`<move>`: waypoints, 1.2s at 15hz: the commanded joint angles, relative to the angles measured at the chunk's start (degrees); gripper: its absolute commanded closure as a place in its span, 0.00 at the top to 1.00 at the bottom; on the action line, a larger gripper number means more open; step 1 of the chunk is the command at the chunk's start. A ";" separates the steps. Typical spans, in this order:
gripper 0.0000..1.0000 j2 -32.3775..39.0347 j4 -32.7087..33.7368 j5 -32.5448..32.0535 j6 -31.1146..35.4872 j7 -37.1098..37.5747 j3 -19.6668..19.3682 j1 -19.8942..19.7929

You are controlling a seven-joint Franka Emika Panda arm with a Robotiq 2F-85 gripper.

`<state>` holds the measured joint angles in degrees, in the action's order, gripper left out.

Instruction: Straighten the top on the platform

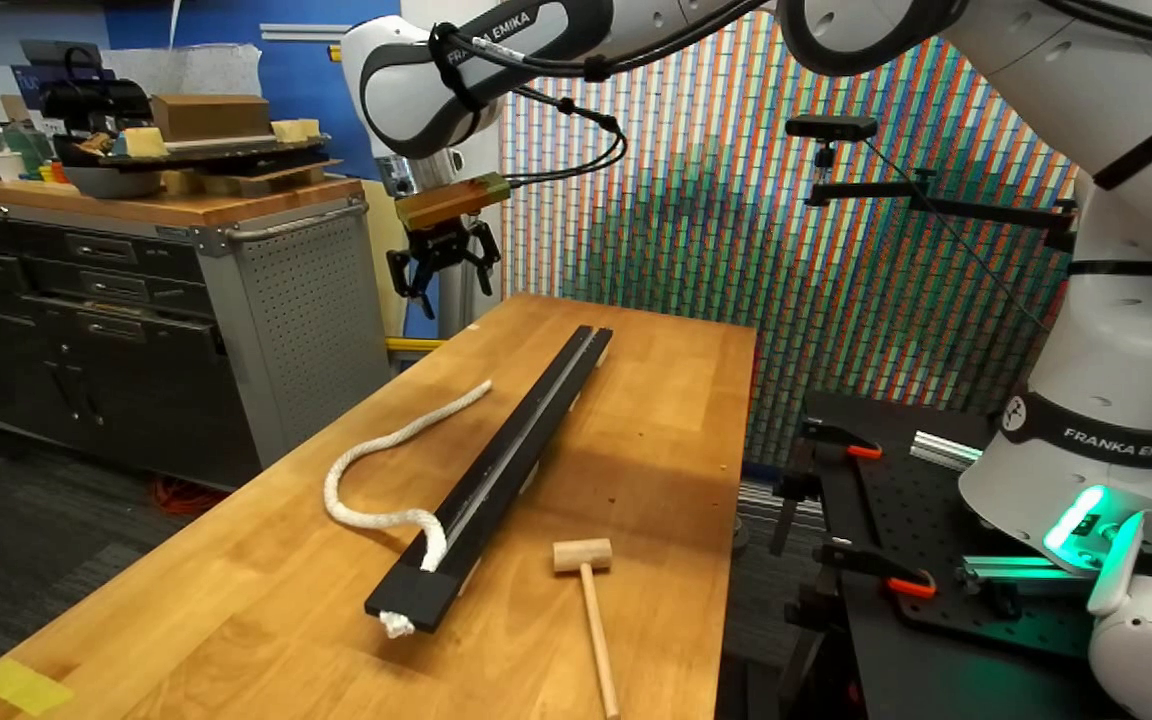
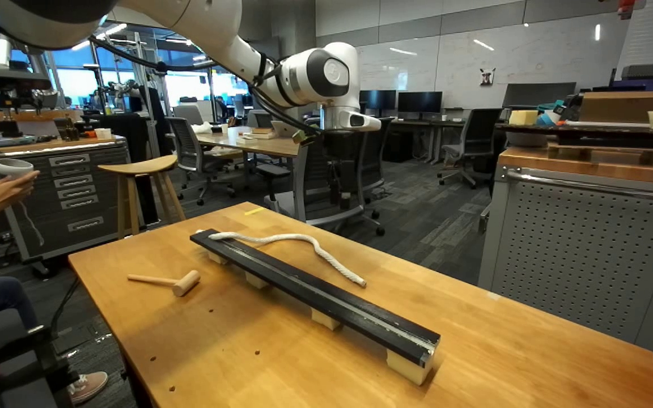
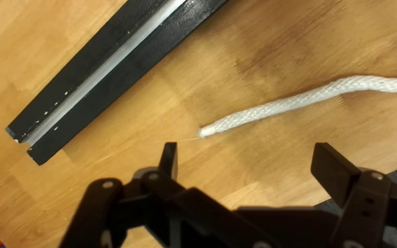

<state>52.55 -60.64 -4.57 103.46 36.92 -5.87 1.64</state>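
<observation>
My black two-fingered claw (image 3: 244,151) gapes empty; below, the white braided rope's (image 3: 271,108) loose end roughly parallels the wooden tabletop's (image 3: 281,186) long edge.

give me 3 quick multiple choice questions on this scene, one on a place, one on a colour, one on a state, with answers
1. Where does most of the visible rope lie?
A. On the table, beside the bar
B. Straight along the bar
C. Hanging off the table

2. What colour is the bar?
A. White
B. Red
C. Black

3. How does the gripper stand?
A. Shut on the rope
B. Open, holding nothing
C. Shut, holding nothing

1: A, since both exterior views show it curving over the table, with only a short part on the bar.
2: C, since its long upper faces look black in all views.
3: B, since the wrist view shows its jaws wide apart with nothing gripped.
</observation>
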 commanded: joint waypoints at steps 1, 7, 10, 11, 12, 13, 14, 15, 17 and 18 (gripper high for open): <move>1.00 1.37 0.47 4.21 0.68 4.49 -0.49 -0.88; 1.00 4.57 -1.29 4.66 7.40 15.99 -2.39 -0.65; 1.00 6.49 -2.31 4.67 11.45 23.93 -3.26 -0.32; 1.00 7.11 -2.33 4.84 11.98 25.71 -3.16 -0.53; 1.00 7.54 -2.38 4.93 12.11 27.53 -3.12 -0.62; 1.00 7.90 -2.47 4.73 12.21 29.19 -3.22 -0.54; 1.00 8.23 -2.37 4.57 12.02 30.44 -3.22 -0.52; 1.00 8.53 -2.35 4.49 11.92 31.45 -3.10 -0.53; 1.00 9.32 -1.74 4.67 11.72 32.57 -2.65 -0.93; 1.00 9.65 -1.53 4.69 12.17 32.61 -2.40 -1.10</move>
<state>60.74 -63.80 -1.16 114.89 67.68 -7.63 0.37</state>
